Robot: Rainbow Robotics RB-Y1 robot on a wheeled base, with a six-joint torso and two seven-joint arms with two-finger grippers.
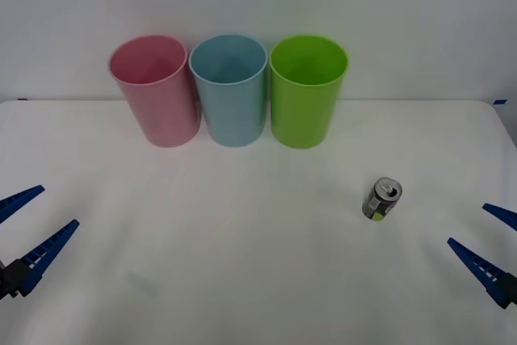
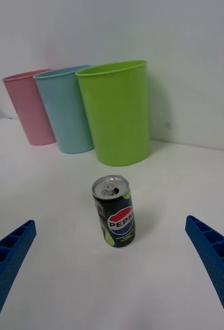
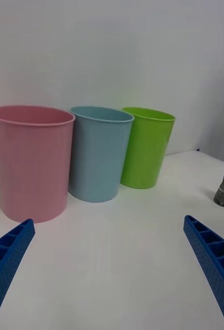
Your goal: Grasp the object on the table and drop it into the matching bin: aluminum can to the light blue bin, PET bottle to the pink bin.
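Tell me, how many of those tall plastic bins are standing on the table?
3, in a row at the far side of the table: the pink bin on the left, the light blue bin in the middle, a lime green bin on the right. None looks hidden.

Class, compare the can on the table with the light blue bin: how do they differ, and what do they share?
The can is far smaller than the blue bin. The can is dark with a yellow-green patch; the bin is plain light blue. The can's top has a pull-tab and a small drinking hole; the bin is open-topped. Both stand upright on the white table.
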